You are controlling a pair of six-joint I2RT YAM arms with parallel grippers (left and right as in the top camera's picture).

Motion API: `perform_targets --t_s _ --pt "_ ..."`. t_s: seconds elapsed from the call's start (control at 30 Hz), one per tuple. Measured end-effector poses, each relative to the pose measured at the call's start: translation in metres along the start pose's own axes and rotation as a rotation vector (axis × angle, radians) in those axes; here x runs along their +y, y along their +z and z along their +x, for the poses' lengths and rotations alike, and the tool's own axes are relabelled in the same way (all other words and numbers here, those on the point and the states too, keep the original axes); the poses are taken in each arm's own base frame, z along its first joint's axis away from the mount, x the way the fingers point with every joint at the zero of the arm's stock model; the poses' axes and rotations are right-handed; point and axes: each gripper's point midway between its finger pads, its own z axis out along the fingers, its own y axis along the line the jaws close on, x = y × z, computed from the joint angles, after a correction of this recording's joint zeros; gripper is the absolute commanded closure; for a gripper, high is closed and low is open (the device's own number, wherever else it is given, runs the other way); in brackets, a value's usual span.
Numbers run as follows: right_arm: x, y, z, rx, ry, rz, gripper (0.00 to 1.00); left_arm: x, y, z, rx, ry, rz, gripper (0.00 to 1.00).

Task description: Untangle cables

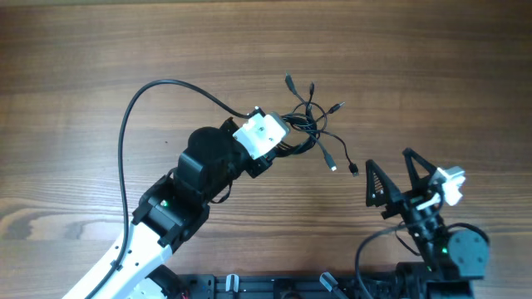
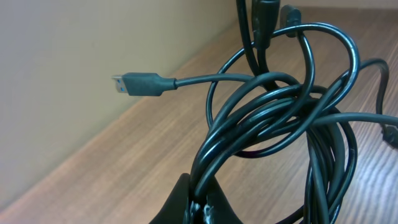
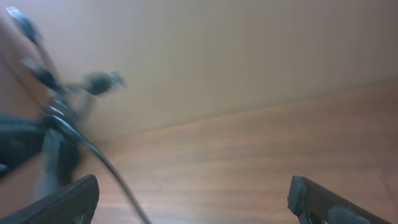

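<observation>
Nearest the left wrist lens, the left pincer [image 2: 200, 208] was pressed together on the cables [image 2: 280, 118], with several glossy black loops bunched between its dark tips. One cord stuck out sideways from the bunch and ended in a USB plug [image 2: 140, 84] that seemed to hang clear of the wooden surface [image 2: 93, 174]. From above, the bundle sat right at that pincer's nose, near the middle of the surface, its loose plug ends fanning outward. The right pincer [image 1: 388, 159] stood spread wide and empty, apart from the knot but aimed roughly its way. I took this for the holding step: one arm anchored the tangle while the other had not yet taken a strand. Next, I'd judge, the right pincer needed to reach in, pick one free end and draw it out of the loops without dragging the whole bunch along.
</observation>
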Motion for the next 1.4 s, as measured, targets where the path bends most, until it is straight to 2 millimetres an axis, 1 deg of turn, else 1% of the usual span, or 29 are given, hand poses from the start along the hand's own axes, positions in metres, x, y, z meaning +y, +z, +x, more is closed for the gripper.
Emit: perform_targets --t_s 0.03,0.07,0.13,0.23,0.3,0.33,0.43,0.47,0.57,0.6,0.73,0.77,1.03,1.1,1.13,1.17,1.33,1.4 --pt "0.01 -0.002 -0.012 0.019 -0.008 -0.014 0.0 0.0 0.0 0.0 -0.001 0.034 0.0 0.96" --pt "0.017 -0.003 -0.02 0.04 -0.013 -0.024 0.0 -0.001 0.0 -0.001 -0.003 0.076 0.002 0.96" --pt "0.03 -0.003 -0.029 0.126 -0.006 -0.041 0.0 -0.005 0.0 -0.002 -0.008 0.148 0.012 0.96" --pt "0.041 0.002 -0.034 0.303 0.052 -0.04 0.0 -0.019 0.0 -0.007 -0.025 0.267 0.045 0.96" --pt "0.046 0.008 -0.038 0.41 0.106 -0.03 0.0 -0.026 0.0 -0.009 -0.035 0.315 0.061 0.96" --pt "0.047 0.011 -0.041 0.427 0.115 -0.03 0.0 -0.032 0.0 -0.012 -0.048 0.35 0.076 0.96" --pt "0.055 0.023 -0.05 0.475 0.146 -0.072 0.0 -0.042 -0.001 -0.018 -0.073 0.386 0.096 0.96" --pt "0.059 0.025 -0.049 0.49 0.158 -0.096 0.0 -0.045 -0.001 -0.022 -0.089 0.399 0.1 0.96" --pt "0.066 0.024 -0.046 0.513 0.175 -0.144 0.01 -0.05 -0.002 -0.028 -0.113 0.445 0.104 0.96" --pt "0.068 0.024 -0.046 0.515 0.177 -0.152 0.03 -0.051 -0.002 -0.029 -0.119 0.464 0.103 0.96" --pt "0.071 0.022 -0.045 0.523 0.181 -0.171 0.14 -0.049 -0.003 -0.04 -0.166 0.559 0.076 0.96" --pt "0.071 0.022 -0.045 0.523 0.181 -0.173 0.15 -0.048 -0.004 -0.044 -0.182 0.57 0.066 0.96" --pt "0.071 0.02 -0.041 0.541 0.183 -0.174 0.15 -0.042 -0.006 -0.063 -0.249 0.602 0.018 0.96" --pt "0.071 0.02 -0.04 0.544 0.18 -0.17 0.13 -0.041 -0.007 -0.067 -0.264 0.602 0.007 0.96" --pt "0.07 0.02 -0.04 0.543 0.177 -0.165 0.09 -0.04 -0.008 -0.069 -0.273 0.602 0.0 0.96" --pt "0.069 0.02 -0.04 0.542 0.175 -0.158 0.09 -0.038 -0.008 -0.071 -0.278 0.601 -0.01 0.96" --pt "0.065 0.021 -0.04 0.537 0.167 -0.139 0.09 -0.028 -0.008 -0.07 -0.252 0.594 -0.063 0.96" --pt "0.065 0.021 -0.04 0.537 0.167 -0.138 0.09 -0.024 -0.007 -0.069 -0.239 0.563 -0.081 0.96"
